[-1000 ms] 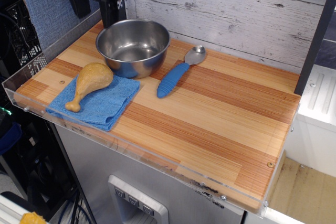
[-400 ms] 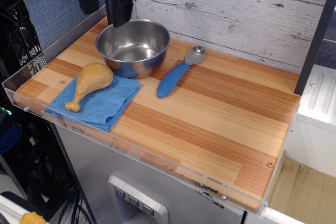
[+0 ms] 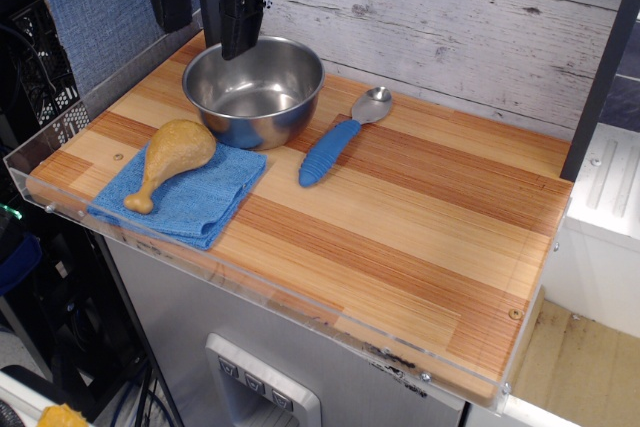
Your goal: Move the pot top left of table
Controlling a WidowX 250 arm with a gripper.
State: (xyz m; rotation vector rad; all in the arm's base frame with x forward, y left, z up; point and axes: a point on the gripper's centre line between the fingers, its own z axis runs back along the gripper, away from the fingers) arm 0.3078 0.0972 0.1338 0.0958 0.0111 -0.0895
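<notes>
Observation.image gives me the steel pot (image 3: 253, 90) sitting upright at the far left end of the table (image 3: 400, 237), empty. My pincer (image 3: 205, 17) hangs just above its back rim, fingers spread apart, gripping nothing. Beside the pot lies a blue-handled spoon (image 3: 340, 137); in front, a toy drumstick (image 3: 168, 159) rests on a blue cloth (image 3: 190, 199).
</notes>
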